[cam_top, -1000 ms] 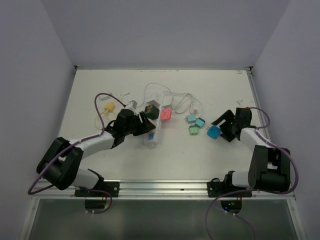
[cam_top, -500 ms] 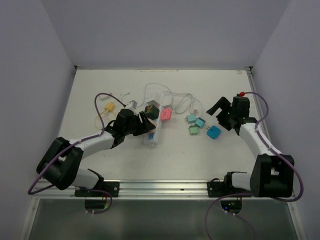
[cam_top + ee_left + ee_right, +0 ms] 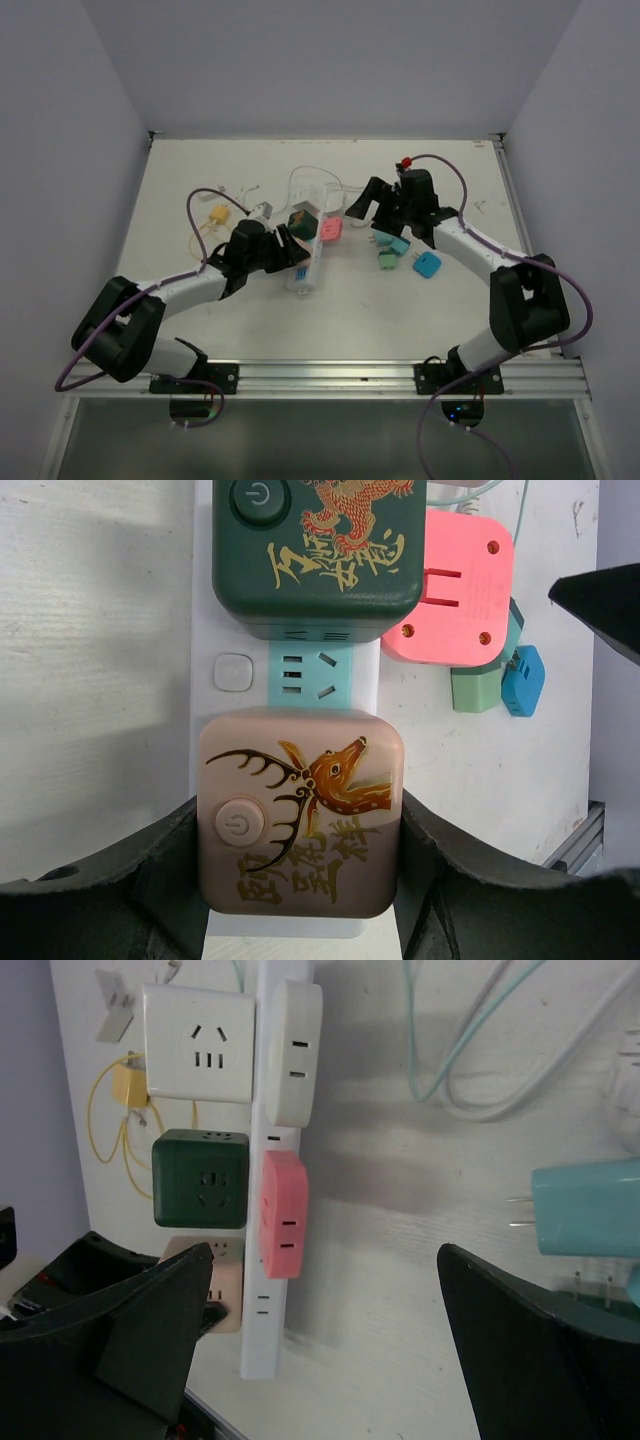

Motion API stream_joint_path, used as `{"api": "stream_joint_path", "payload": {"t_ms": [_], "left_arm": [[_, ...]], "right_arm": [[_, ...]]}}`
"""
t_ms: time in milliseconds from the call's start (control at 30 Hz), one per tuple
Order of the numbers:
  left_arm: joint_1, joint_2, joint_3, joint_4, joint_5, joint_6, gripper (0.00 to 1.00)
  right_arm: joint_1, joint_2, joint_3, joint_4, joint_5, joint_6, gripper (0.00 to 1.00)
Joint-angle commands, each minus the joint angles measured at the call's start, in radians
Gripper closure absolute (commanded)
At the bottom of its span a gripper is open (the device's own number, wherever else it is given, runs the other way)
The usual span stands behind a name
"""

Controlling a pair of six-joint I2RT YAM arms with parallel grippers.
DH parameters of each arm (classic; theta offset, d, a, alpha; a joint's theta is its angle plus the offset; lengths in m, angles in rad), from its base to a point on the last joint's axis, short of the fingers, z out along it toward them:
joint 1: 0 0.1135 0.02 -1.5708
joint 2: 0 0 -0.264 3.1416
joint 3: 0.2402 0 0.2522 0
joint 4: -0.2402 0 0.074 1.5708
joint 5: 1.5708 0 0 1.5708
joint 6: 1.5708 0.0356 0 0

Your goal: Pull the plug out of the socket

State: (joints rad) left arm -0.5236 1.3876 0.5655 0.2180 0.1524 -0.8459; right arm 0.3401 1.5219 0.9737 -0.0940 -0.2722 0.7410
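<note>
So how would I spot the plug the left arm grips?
Find the long white power strip. At its near end, in the left end effector, sits a beige cube plug. Unlike the dark green cube beside it, it shows a deer.

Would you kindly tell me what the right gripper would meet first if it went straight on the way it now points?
Most likely the pink adapter beside the socket: it lies roughly between the right gripper's open jaws. Depth is unclear, so the table might come first.
</note>
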Motion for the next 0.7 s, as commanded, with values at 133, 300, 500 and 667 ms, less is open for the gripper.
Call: {"api": "stream_joint_path", "payload": {"t_ms": [133,300,500,667], "left_arm": [[0.007,-0.016,-0.056,-0.032,0.016,-0.002,0.84],[0.007,-0.039,-0.076,-0.019,0.018,-0.008,0.84],[0.007,-0.016,-0.082,0.006,0.032,-0.012,0.84],[0.008,-0.021,-0.090,0.007,0.027,-0.016,0.84]], "right_arm": [[0.079,0.124,0.138,0.050,0.008,0.041,0.02],[0.109,0.161,0.167,0.050,0.042,0.052,0.03],[0.125,0.198,0.197,0.036,0.042,0.043,0.03],[0.140,0.221,0.200,0.022,0.042,0.054,0.06]]}}
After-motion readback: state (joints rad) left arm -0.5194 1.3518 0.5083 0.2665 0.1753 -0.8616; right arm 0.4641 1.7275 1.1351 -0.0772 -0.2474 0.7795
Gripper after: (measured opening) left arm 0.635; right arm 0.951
